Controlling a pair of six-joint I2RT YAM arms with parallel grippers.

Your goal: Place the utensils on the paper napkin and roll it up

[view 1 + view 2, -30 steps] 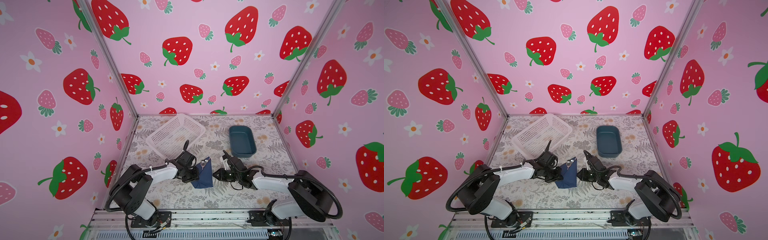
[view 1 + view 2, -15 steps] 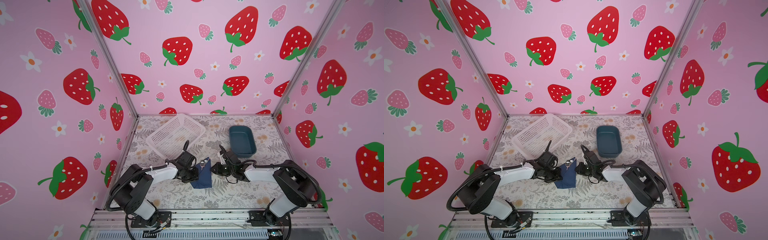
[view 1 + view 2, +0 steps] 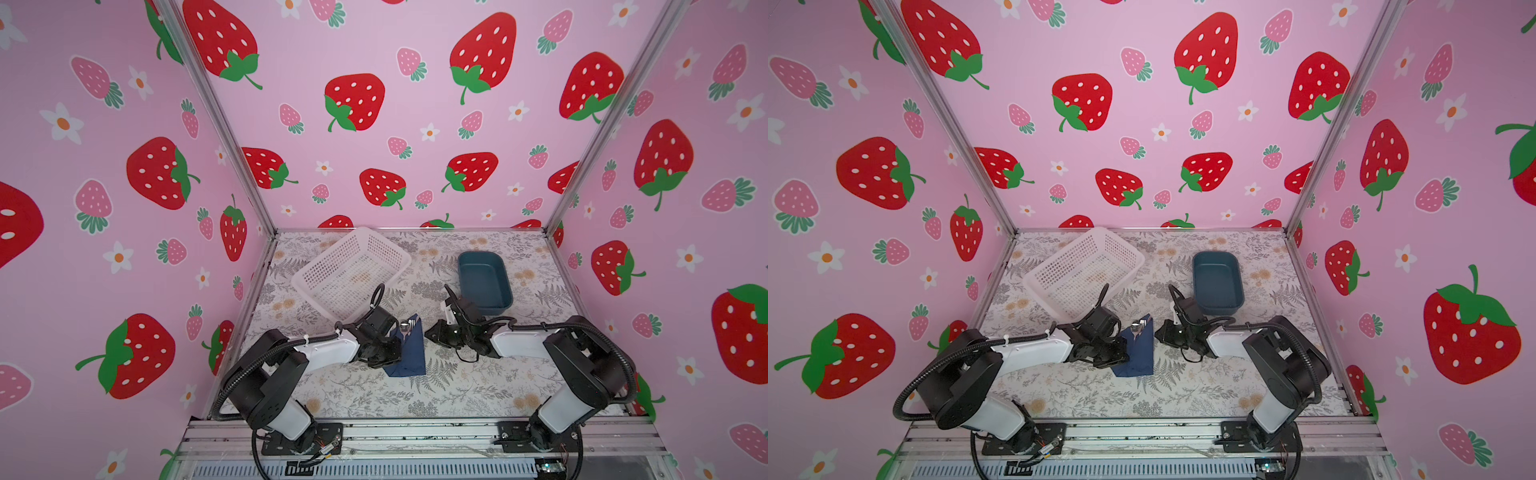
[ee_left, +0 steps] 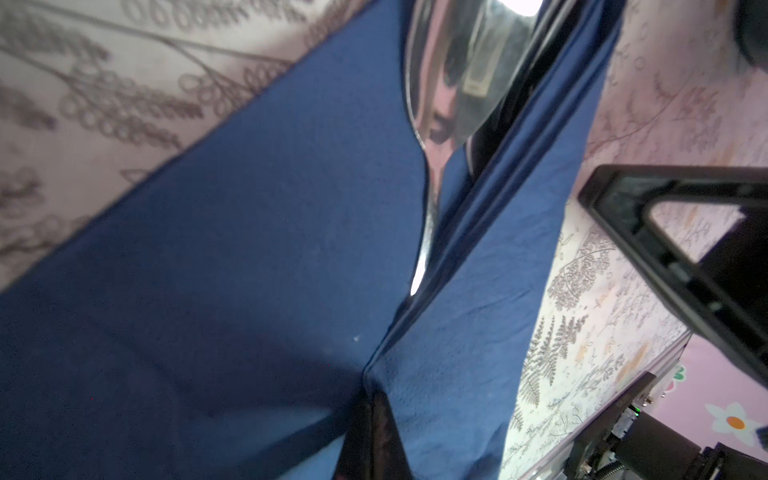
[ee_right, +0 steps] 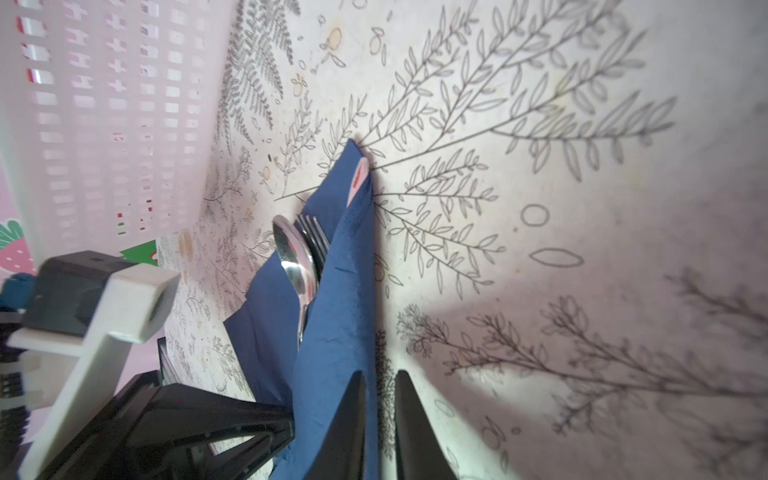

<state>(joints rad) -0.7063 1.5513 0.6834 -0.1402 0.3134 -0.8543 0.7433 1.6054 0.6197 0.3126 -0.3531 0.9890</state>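
left fingers: clenched on napkin fold
right fingers: barely apart, empty, beside napkin
risk: fold's loose, utensils could slide out if pinch slips mid-roll

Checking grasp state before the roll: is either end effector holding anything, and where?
The left end effector is shut on the paper napkin, pinching its left-side fold. The right end effector holds nothing; the napkin lies beside it.
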